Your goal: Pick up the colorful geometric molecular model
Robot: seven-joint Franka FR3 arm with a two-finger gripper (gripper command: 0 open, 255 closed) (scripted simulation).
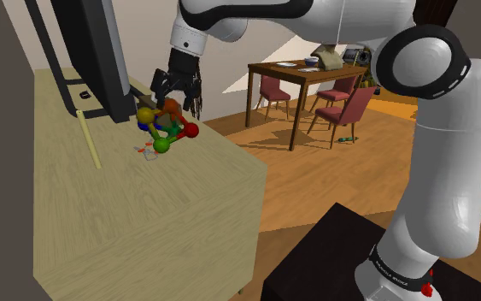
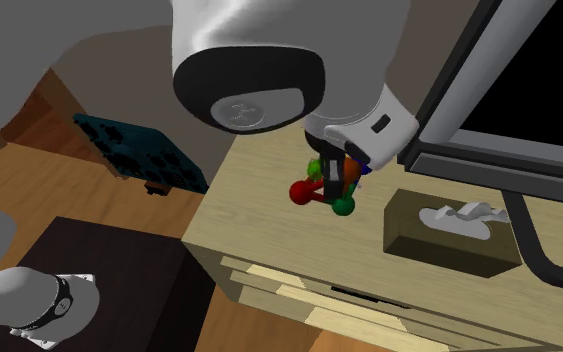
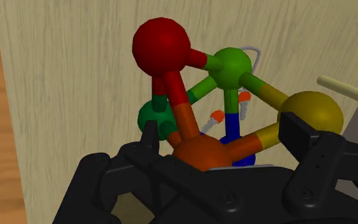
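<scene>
Model: molecular model (image 1: 167,126) of coloured balls and rods, sitting on the pale wood cabinet top (image 1: 144,222), just in front of the foot of the dark screen (image 1: 89,51), between that foot and the cabinet top's edge.
Gripper: gripper (image 1: 178,103) points down onto the model, close beside the screen's foot.
Jaws: apart, straddling the model, not clamped. In the wrist view one fingertip (image 3: 149,132) stands beside the dark green ball (image 3: 153,118), the other beside the yellow ball (image 3: 311,111). The orange ball (image 3: 203,153) lies between them, near the palm.
Grip, judged: the orange ball is the hub where several rods meet, so it is the firmest thing to close on. Keep it centred, since a pad landing on a lone rod would likely let the frame swing. Close slowly; an open frame like this may tip as one side is pushed first.
Lift, judged: go straight up, then away from the screen, so no ball catches its foot.
Hidden: I cannot tell whether either pad already touches a ball. The blue ball (image 3: 238,137) is mostly behind the orange one. Which balls bear on the cabinet top is covered by the hand. Small white-and-orange bits (image 3: 217,116) inside the frame are too small to name.
Nearby: tissue box (image 2: 451,235) below the screen, well apart from the model.
</scene>
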